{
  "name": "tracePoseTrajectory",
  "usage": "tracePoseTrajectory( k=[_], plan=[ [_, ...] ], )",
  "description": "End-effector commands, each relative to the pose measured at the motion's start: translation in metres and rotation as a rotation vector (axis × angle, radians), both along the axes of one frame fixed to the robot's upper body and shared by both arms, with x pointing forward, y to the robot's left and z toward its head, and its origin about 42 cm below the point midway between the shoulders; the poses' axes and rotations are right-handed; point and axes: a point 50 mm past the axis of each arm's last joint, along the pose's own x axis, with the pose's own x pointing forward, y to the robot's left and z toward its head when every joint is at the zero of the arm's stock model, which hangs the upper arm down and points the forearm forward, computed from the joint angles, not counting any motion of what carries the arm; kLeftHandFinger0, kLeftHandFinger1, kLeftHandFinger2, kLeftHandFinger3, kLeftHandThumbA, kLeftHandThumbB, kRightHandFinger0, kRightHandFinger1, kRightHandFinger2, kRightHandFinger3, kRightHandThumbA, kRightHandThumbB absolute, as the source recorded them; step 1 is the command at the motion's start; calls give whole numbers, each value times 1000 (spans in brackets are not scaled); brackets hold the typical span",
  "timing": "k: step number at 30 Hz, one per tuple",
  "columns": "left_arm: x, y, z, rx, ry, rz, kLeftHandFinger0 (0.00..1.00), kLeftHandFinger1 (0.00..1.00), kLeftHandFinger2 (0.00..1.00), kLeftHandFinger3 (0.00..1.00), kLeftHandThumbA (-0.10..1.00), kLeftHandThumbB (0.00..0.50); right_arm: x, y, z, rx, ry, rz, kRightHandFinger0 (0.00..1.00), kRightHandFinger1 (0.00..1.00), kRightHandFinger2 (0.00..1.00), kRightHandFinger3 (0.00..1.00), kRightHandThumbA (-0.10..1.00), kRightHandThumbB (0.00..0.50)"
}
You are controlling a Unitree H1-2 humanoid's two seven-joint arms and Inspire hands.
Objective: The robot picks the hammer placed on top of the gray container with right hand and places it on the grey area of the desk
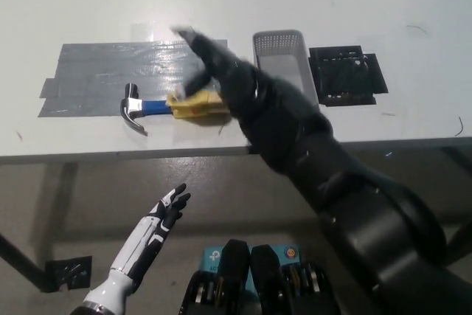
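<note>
Our right arm [324, 175] is glossy black, built of bulging rounded segments, tapering to a blurred black right hand [206, 53]. Our left hand [168, 208] has black fingers [179, 197] and white backing, on a slim white forearm [129, 256] with dark trim.
</note>
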Motion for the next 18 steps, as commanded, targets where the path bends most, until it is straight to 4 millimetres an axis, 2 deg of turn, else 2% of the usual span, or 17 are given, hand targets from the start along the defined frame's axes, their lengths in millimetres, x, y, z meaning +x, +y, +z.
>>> tracePoseTrajectory(
  k=[1,5,6,9,11,13,15,16,18],
  plan=[
    [4,0,10,2,-44,-27,1000,1000,1000,1000,1000,140,-22,45,118,514,58,367,1000,1000,1000,1000,838,500],
    [6,-1,14,5,-47,-34,1000,1000,1000,1000,1000,134,-41,36,166,808,66,454,1000,1000,1000,1000,926,500],
    [6,-2,14,8,-51,-39,1000,1000,1000,1000,1000,133,-46,29,181,873,34,458,1000,1000,1000,1000,1000,500],
    [6,-2,14,12,-48,-42,1000,1000,1000,1000,1000,136,-53,10,200,983,-26,448,1000,1000,1000,1000,1000,500],
    [6,-3,14,7,-49,-43,1000,1000,1000,1000,989,133,-59,-19,213,985,-177,382,1000,1000,1000,1000,1000,500],
    [8,-3,14,6,-51,-37,1000,1000,1000,1000,986,133,-65,-36,219,967,-277,357,1000,1000,1000,1000,1000,500],
    [11,-1,17,5,-61,-30,1000,1000,1000,1000,995,140,-86,-72,225,878,-457,345,1000,1000,1000,1000,1000,482],
    [16,0,20,8,-68,-24,1000,1000,1000,1000,1000,139,-101,-93,227,853,-555,341,1000,1000,1000,1000,1000,453],
    [25,3,26,8,-72,-12,1000,1000,1000,1000,1000,161,-126,-129,225,836,-658,362,1000,1000,1000,1000,1000,423]
  ],
)
